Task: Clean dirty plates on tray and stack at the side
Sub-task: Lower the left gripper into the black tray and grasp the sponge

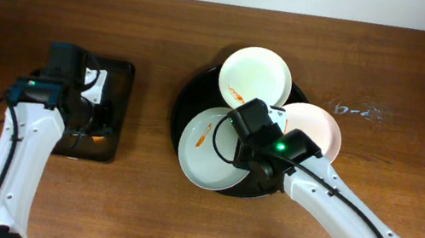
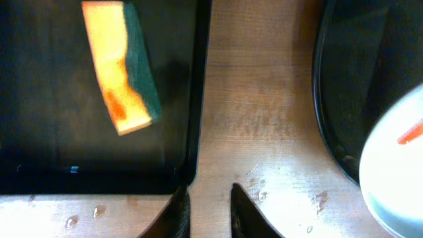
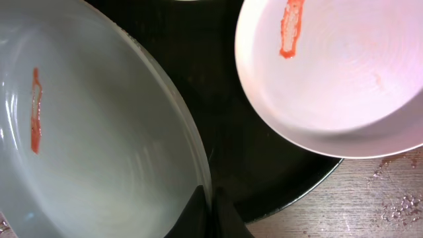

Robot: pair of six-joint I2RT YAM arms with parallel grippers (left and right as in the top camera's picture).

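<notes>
- pale blue plate (image 3: 99, 132): probably light, stiff, slick; grab the rim.
- right gripper (image 3: 211, 198) looks pinched shut on that rim, I think.
- left gripper (image 2: 208, 198): narrow gap, empty.

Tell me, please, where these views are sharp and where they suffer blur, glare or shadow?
Overhead: evenly lit and sharp, though the black tray shows little detail. Left wrist: soft all over, the sponge smeared at its edges. Right wrist: a soft sheen on the bluish plate; the right claw is dark and blurred.
</notes>
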